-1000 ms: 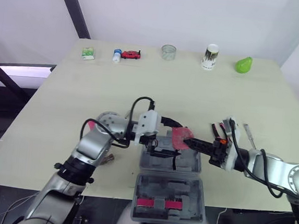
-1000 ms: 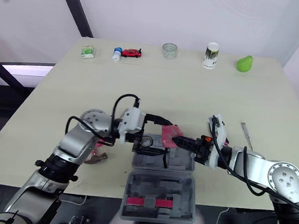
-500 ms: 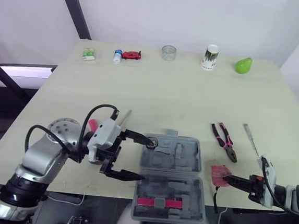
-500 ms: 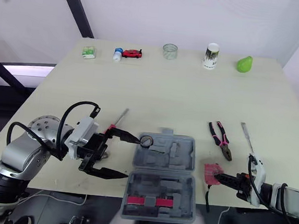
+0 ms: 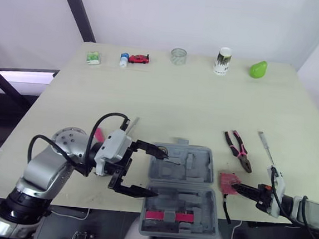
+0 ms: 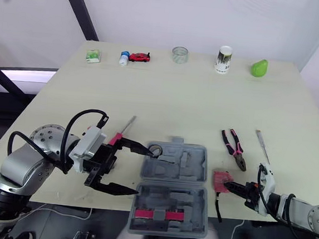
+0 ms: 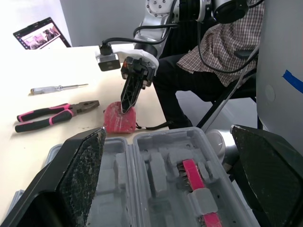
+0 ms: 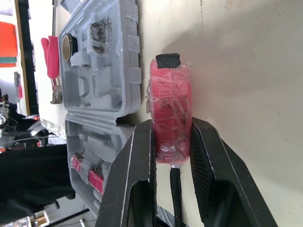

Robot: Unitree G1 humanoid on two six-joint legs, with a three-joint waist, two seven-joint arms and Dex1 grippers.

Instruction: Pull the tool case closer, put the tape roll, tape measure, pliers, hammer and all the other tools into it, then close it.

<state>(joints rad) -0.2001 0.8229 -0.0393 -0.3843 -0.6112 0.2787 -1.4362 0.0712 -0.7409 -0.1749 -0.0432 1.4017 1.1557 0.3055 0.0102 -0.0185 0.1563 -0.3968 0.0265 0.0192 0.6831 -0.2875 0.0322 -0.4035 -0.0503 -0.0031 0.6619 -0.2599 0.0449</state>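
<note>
We count one tool case [image 5: 212, 158], lid open, and one pliers [image 5: 238, 150]. Left gripper [image 5: 158, 173] gapes wide, empty. Right gripper [image 5: 237, 187] pinches one tape measure [image 5: 227, 182].

Grey plastic tool case [image 5: 197, 163]: open, lying flat at the near table edge.
Brown tape roll [image 8: 69, 46]: seated in a case pocket.
Pink tape measure [image 5: 228, 182]: on edge, pinched in my right gripper [image 8: 171, 125], just beside the case.
Pink-handled pliers [image 5: 238, 150]: flat, right of the case.

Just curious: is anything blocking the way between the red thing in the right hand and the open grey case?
Nothing visible does. The right hand holds the red tape measure right beside the open tool case; the pliers lie farther back, off that path.
</note>
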